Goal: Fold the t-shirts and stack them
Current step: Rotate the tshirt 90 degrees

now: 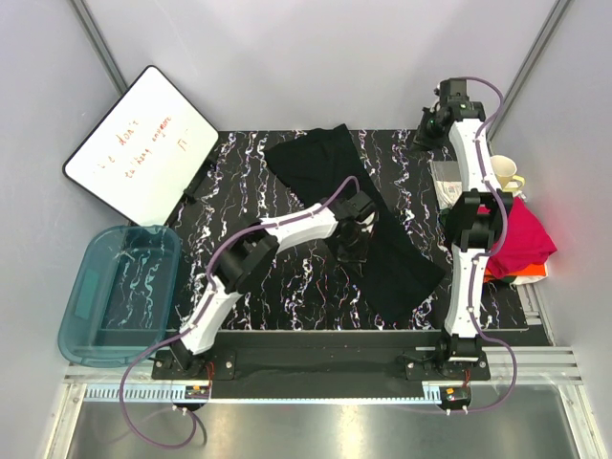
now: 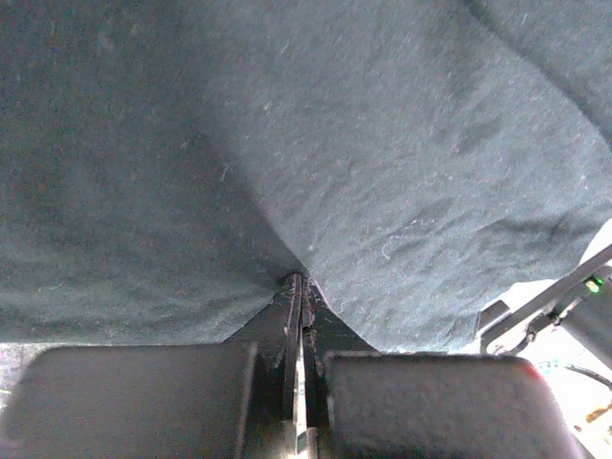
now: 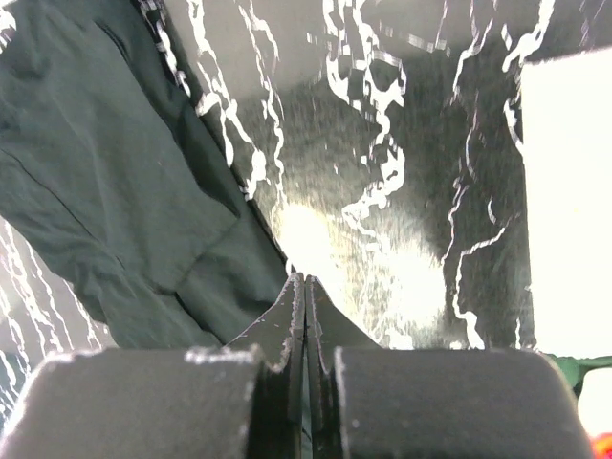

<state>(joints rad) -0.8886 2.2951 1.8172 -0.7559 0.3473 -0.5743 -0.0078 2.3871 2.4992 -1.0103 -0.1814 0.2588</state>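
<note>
Marbled black worktop (image 1: 287,287): left pincer (image 2: 298,282) clamped on the black t-shirt (image 1: 402,258) at centre; right pincer (image 3: 304,279) pressed together, empty, near the far-right corner.

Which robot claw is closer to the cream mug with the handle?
The right claw. It is shut at the back, a little left of the cream ceramic mug. The left claw pinches the plain black cloth t-shirt in the middle, farther away.

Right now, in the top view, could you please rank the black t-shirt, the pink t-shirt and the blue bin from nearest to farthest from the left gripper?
1. black t-shirt, mid-table, pinched in the left gripper.
2. pink t-shirt, at the right edge.
3. blue bin, at the left edge, near side.
</note>
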